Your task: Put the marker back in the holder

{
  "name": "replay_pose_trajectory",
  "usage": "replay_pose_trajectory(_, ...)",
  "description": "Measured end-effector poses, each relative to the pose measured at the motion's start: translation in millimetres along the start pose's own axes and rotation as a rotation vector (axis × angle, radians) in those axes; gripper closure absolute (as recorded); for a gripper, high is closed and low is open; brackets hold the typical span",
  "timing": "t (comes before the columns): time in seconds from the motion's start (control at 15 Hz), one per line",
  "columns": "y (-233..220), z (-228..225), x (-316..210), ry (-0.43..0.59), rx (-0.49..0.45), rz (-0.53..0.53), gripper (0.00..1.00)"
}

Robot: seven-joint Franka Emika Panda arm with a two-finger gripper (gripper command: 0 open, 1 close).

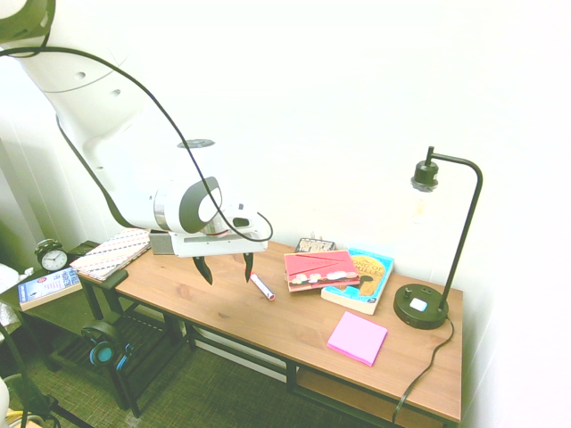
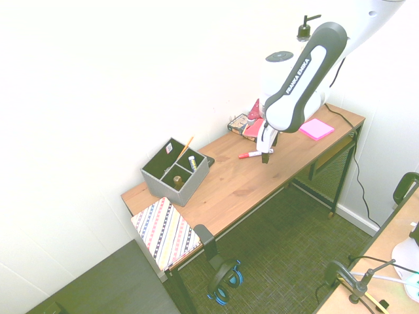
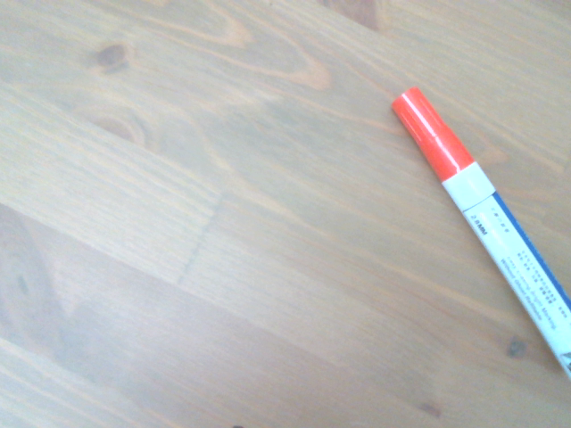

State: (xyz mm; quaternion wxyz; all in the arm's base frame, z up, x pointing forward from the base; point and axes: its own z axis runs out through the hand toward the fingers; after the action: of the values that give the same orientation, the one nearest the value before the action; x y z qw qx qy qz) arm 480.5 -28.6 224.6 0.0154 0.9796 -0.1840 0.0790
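Observation:
The marker (image 1: pixel 262 287) lies flat on the wooden desk (image 1: pixel 294 325), white barrel with a red cap. In the wrist view the marker (image 3: pixel 482 214) runs diagonally, cap toward the middle of the picture. My gripper (image 1: pixel 226 267) hangs open just above the desk, with the marker (image 2: pixel 250 155) lying beside its fingers and nothing between them. The grey holder (image 2: pixel 175 171) stands near the wall at the far end of the desk from the lamp, well away from my gripper (image 2: pixel 264 152). It holds a pencil and another pen. The arm hides it in the first exterior view.
A red book (image 1: pixel 321 269), a blue book (image 1: pixel 361 278), pink sticky notes (image 1: pixel 357 338) and a black lamp (image 1: pixel 428 303) fill the desk's other end. A striped notebook (image 2: pixel 165 232) lies at the desk's end beyond the holder. Headphones (image 2: pixel 222 281) hang below that end.

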Motion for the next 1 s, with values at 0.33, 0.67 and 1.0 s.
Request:
replay_pose_trajectory(0.33, 7, 24, 18, 0.038, 0.018, -0.082, 0.00)
replay_pose_trajectory(0.67, 8, 41, 40, 0.041, 0.025, -0.117, 0.00)
replay_pose_trajectory(1.0, 13, 71, 59, 0.016, 0.017, -0.113, 1.00)
